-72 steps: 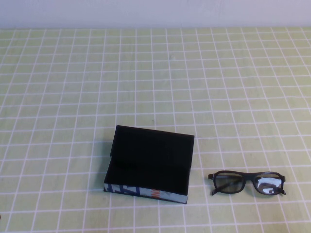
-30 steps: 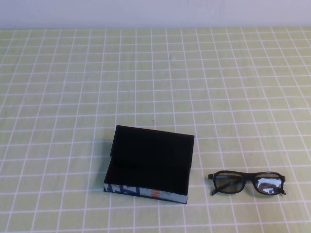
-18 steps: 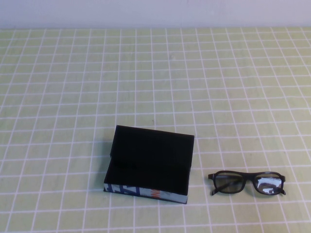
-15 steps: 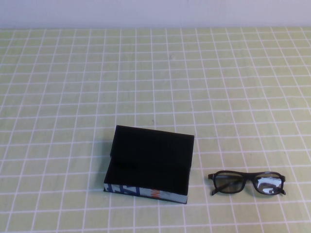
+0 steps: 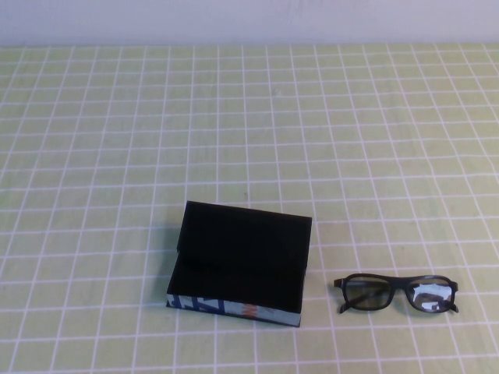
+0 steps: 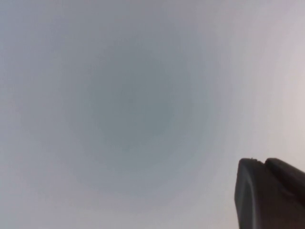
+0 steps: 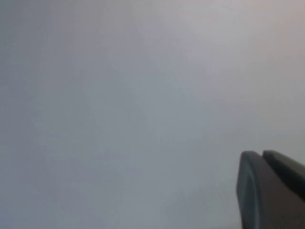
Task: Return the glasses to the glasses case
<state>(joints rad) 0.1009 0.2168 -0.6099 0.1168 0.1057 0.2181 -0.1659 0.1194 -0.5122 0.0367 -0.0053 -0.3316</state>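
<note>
The glasses case is a black box with its lid standing open, near the front middle of the table in the high view. Its printed blue and white front edge faces me. The black-framed glasses lie flat on the cloth just right of the case, apart from it. Neither arm shows in the high view. My left gripper shows only in the left wrist view, shut and empty against a blank grey surface. My right gripper shows only in the right wrist view, likewise shut and empty.
A yellow-green checked cloth covers the table. A pale wall runs along the far edge.
</note>
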